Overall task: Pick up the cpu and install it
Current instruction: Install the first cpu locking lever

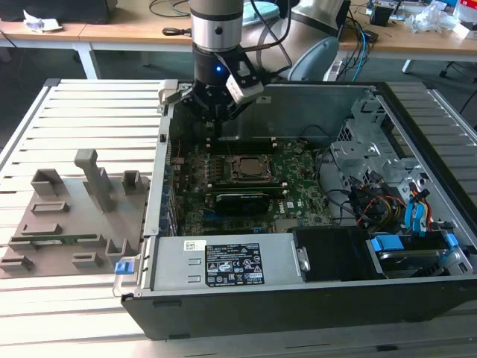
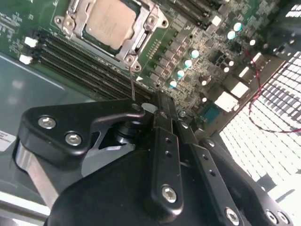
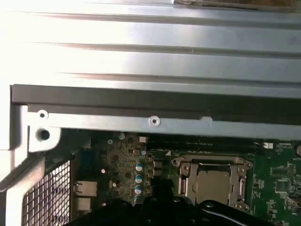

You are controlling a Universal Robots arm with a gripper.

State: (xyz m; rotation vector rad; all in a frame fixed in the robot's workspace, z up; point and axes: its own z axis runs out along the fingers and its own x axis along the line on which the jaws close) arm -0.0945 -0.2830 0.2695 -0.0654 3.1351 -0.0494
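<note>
1. An open desktop computer case [image 1: 417,224] lies on its side on a slatted metal table [image 1: 89,112], with its green motherboard [image 1: 298,186] facing up.
2. The cpu [image 1: 247,168], a small square chip with a dull silvery top, sits in the socket frame [image 1: 247,179] near the middle of the motherboard. In the second wrist view the cpu [image 2: 112,20] lies flat inside the metal bracket; the first wrist view shows it [image 3: 212,185] in the same seat.
3. The gripper [image 1: 216,112] hangs above the far left part of the motherboard, just beyond the cpu and not touching it.
4. In the second wrist view the gripper's black fingers [image 2: 162,141] are pressed together, clenched on nothing.
5. Rows of dark memory slots [image 2: 80,61] run beside the socket.
6. A long black card [image 1: 242,200] lies just on the near side of the socket.
7. On the exterior view's left, a grey holder tray [image 1: 59,224] with upright pegs rests on the table beside the case.
</note>
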